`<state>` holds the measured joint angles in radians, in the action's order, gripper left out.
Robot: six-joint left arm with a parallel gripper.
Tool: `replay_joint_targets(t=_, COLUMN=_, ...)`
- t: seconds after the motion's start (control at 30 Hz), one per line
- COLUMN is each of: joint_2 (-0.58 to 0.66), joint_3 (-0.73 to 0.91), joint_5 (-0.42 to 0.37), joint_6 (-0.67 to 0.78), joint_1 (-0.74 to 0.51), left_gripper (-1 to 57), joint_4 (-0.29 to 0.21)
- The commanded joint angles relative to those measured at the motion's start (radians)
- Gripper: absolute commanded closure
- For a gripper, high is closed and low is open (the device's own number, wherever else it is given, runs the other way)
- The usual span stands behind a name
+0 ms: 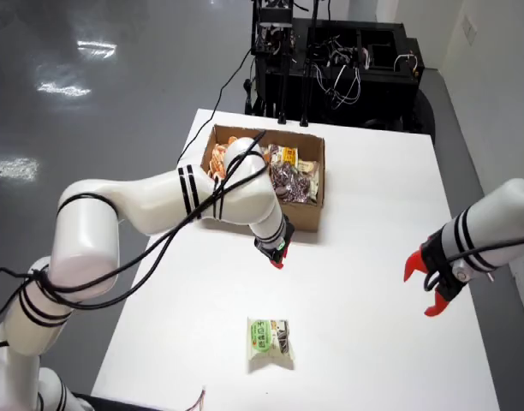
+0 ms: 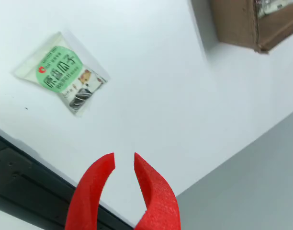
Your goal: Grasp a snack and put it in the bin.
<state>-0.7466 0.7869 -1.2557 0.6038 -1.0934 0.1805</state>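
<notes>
Arm over white table, one snack packet lying loose, box of snacks behind.

Overhead view: the working arm's gripper (image 1: 277,253) hangs just off the near right corner of the cardboard box (image 1: 306,216), red tips pointing down; whether they are apart cannot be told here. The snack packet (image 1: 270,343) lies flat on the table (image 1: 382,325), nearer the front edge, well apart from the gripper. The box holds several packets. A second arm (image 1: 467,240) sits at right. Wrist view: red fingers (image 2: 156,191) nearly together, a narrow gap between the tips, nothing held. The green-labelled packet lies at upper left, the box corner at upper right.
</notes>
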Motion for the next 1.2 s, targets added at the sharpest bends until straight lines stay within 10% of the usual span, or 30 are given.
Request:
replay_joint_targets(t=0.03, joint_2=0.044, joint_3=0.069, joint_5=0.002, joint_6=0.046, joint_1=0.01, left_gripper=45.8, joint_4=0.003)
replay_joint_targets(t=0.87, joint_2=0.372, joint_3=0.55, joint_5=0.15, joint_6=0.348, joint_1=0.021, left_gripper=31.7, joint_4=0.059)
replay_joint_targets(t=1.2, joint_2=0.358, joint_3=0.572, joint_5=0.247, joint_6=0.443, joint_1=0.005, left_gripper=15.2, joint_4=0.065)
